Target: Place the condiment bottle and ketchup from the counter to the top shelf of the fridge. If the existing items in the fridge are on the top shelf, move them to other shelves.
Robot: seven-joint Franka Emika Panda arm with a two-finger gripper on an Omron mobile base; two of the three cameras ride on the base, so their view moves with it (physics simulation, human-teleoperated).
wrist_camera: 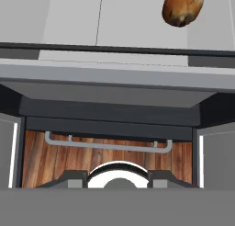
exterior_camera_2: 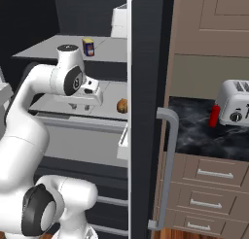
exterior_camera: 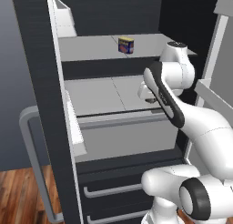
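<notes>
Your gripper (exterior_camera_2: 78,107), its opening impossible to judge, hovers over the lower shelf (exterior_camera: 100,98) while the can (exterior_camera: 126,45) occupies the top shelf (exterior_camera: 91,48); nothing is delivered yet.

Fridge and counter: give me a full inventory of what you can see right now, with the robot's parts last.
can: one, blue and yellow, upright on the top fridge shelf.
brown food item: one, rounded, lying on the lower fridge shelf; can't tell what it is.
fridge shelves: two, light grey, inside the open fridge.
fridge doors: two, dark, open, each with a grey handle.
toaster: one, silver, on the dark marble counter.
red item: one, beside the toaster; too small to identify.
drawers: brown, below the counter.
wood floor: brown.
arm: one, white, reaching into the fridge.
gripper: one, over the lower shelf, holding nothing visible.
</notes>
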